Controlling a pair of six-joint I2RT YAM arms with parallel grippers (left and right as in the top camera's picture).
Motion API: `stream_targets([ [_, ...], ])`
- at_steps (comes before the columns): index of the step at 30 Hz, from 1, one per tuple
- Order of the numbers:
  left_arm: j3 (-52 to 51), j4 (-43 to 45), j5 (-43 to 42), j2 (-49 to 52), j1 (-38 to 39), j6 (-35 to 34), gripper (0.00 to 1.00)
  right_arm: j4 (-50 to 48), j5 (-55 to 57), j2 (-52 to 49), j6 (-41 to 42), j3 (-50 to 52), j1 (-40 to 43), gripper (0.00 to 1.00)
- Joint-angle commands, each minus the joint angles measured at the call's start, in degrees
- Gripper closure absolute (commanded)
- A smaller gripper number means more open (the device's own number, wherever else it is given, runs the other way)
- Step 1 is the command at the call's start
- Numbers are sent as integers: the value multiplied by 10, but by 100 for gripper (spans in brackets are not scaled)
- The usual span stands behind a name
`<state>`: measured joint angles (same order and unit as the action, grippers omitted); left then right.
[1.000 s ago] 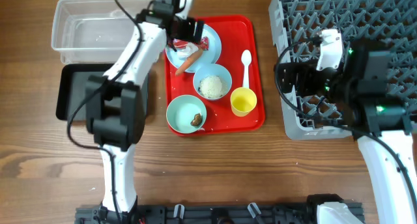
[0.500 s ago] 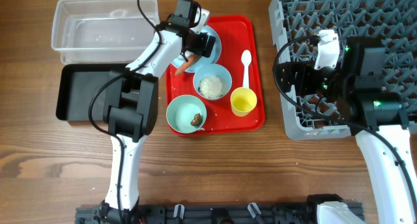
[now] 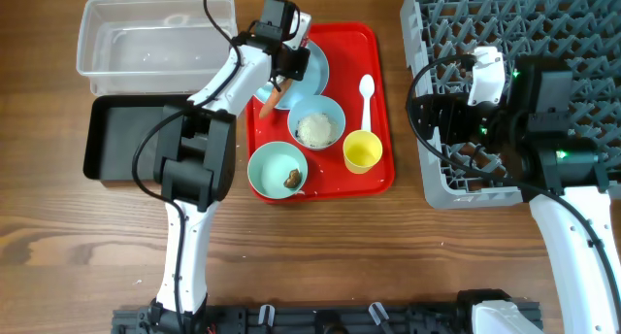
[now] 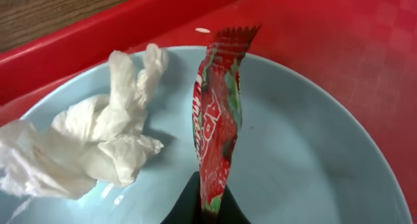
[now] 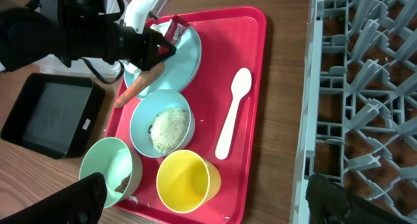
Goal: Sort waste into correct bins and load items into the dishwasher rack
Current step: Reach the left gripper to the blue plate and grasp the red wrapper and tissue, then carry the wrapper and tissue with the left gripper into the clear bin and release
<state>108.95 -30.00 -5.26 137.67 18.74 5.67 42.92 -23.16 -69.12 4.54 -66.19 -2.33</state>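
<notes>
My left gripper (image 4: 208, 212) is shut on the lower end of the red snack wrapper (image 4: 215, 120), which stands upright over the light blue plate (image 4: 313, 152). A crumpled white scrap (image 4: 98, 146) lies on the plate to its left. The orange carrot (image 3: 274, 98) leans off the plate's near edge. On the red tray (image 3: 380, 43) sit a light blue bowl (image 3: 317, 130) of rice, a mint-green bowl (image 3: 275, 165) with a brown lump (image 3: 292, 178), a yellow cup (image 3: 362, 151) and a white spoon (image 3: 366, 89). My right gripper (image 5: 205, 185) hangs open above the dishwasher rack's left edge.
The clear tub (image 3: 155, 43) stands at the back left, with the black tub (image 3: 121, 135) just in front of it. The grey dishwasher rack (image 3: 514, 33) fills the right side. My right arm hovers over the rack's left edge.
My left gripper moved down onto the plate and closed on the wrapper. The right arm has barely moved.
</notes>
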Motion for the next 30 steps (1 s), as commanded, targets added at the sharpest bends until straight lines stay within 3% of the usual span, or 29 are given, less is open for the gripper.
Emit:
stream_targets([
  [1, 17, -4, 8, -82, -3, -34, 96, 4, -9, -1, 6, -12, -4, 0],
  [6, 17, -20, 9, -172, -4, -36, 96, 8, -9, -1, 6, -12, -4, 0],
  [13, 17, -75, 84, -227, -62, -126, 96, 16, -9, -1, 16, -12, -4, 0],
  [21, 16, -27, 83, -162, -202, -119, 96, 15, -9, -1, 16, -12, -4, 0],
  [23, 16, 5, 70, -135, -220, -82, 96, 15, -9, -1, 16, -12, -4, 0],
  [25, 16, 37, 40, -112, -229, -19, 87, 15, -9, -1, 16, -12, -4, 0],
  [26, 16, 42, 36, -111, -229, -9, 76, 15, -9, -1, 16, -12, -4, 0],
  [28, 16, 53, 29, -110, -227, 4, 66, 14, -9, -1, 16, -12, -4, 0],
  [30, 17, 56, 28, -110, -227, 4, 49, 12, -9, -1, 16, -12, -4, 0],
])
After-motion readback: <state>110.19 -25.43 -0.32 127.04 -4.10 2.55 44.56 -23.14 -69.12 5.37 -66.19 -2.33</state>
